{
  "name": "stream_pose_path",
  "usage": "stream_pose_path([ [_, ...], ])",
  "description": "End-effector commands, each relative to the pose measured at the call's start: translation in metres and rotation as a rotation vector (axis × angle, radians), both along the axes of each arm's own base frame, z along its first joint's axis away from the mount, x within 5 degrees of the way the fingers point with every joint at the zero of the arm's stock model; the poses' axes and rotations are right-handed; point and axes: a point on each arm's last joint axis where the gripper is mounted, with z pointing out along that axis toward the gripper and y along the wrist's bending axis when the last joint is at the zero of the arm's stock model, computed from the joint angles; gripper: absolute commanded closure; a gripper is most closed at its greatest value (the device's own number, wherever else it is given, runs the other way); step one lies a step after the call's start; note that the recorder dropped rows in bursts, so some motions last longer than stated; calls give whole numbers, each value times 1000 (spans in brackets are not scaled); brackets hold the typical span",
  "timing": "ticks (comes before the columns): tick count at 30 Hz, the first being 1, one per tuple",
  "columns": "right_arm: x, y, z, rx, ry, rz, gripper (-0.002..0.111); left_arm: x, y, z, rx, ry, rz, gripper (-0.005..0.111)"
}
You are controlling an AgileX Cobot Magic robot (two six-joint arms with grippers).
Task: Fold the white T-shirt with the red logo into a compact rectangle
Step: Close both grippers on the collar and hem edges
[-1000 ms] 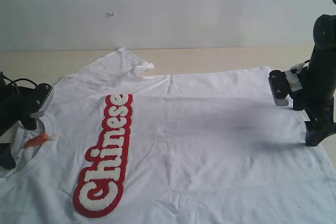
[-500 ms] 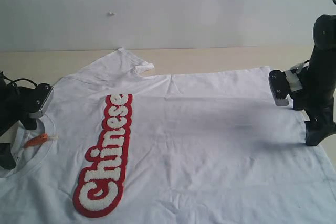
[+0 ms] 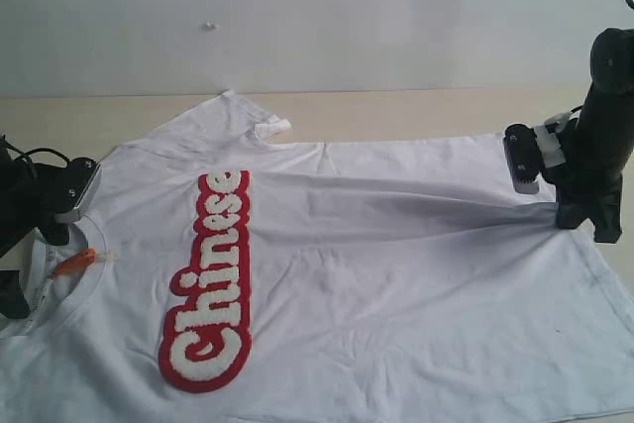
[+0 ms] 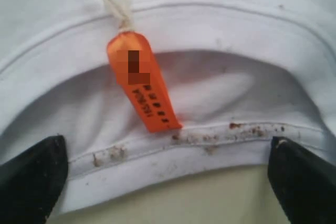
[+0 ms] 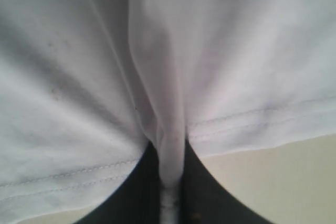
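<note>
White T-shirt (image 3: pixel 396 284) spread open, no fold made, all folding left. Right gripper (image 5: pixel 171 192) pinching hem (image 5: pixel 252 124); left gripper (image 4: pixel 168 182) agape astride collar (image 4: pixel 210 148), empty

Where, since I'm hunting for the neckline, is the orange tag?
Exterior view, far left: the orange tag lies inside the collar of the shirt, left of the red logo.

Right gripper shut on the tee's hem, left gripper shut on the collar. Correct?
The left gripper is open: the left wrist view shows its fingers spread wide apart at the collar, pinching nothing. The right gripper is shut on the hem of the white T-shirt, as said.
</note>
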Motion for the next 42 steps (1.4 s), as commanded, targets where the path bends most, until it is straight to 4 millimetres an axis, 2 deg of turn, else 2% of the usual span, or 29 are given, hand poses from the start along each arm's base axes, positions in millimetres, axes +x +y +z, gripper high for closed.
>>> stream_pose_path([
  [1, 3, -2, -17, -9, -16, 3, 106, -7, 6, -11, 23, 73, 7, 2],
  [42, 3, -2, -17, -9, -16, 5, 106, -4, 6, -11, 23, 49, 8, 2],
])
